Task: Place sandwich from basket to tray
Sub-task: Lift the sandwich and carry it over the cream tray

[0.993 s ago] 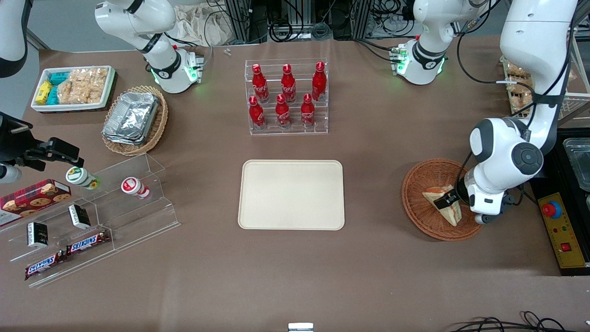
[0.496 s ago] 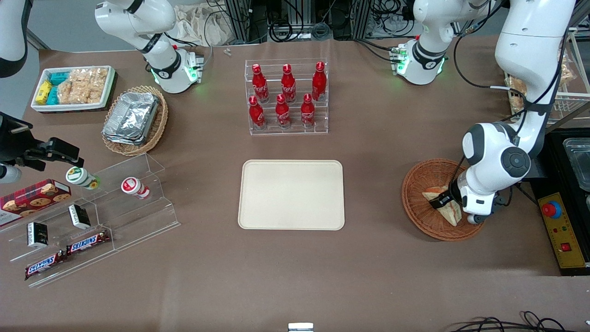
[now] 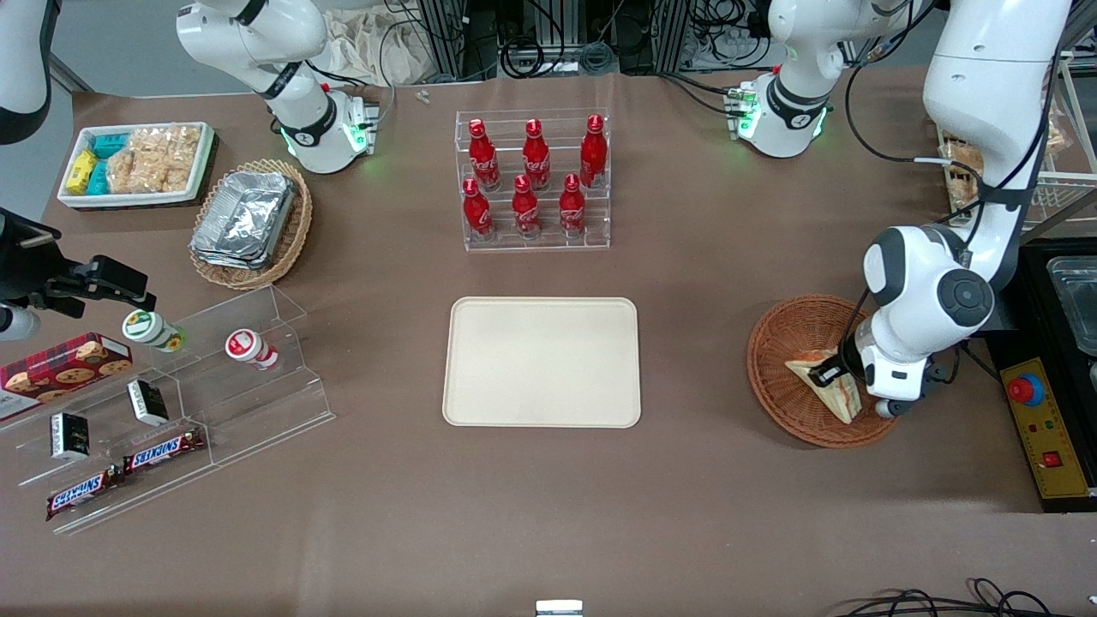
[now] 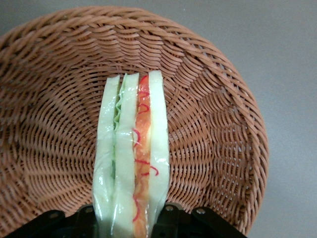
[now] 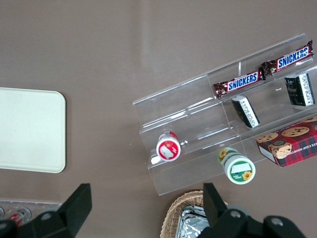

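The sandwich (image 4: 132, 158), stood on edge inside the wicker basket (image 3: 784, 398), is clamped across its bread faces by the closed gripper (image 3: 833, 371), so that it can be lifted toward the tray (image 3: 542, 362).

A matte brown table (image 3: 728, 283) fills the scene under even light; at twelve o'clock, cables (image 3: 548, 43) tangle against metal framing.
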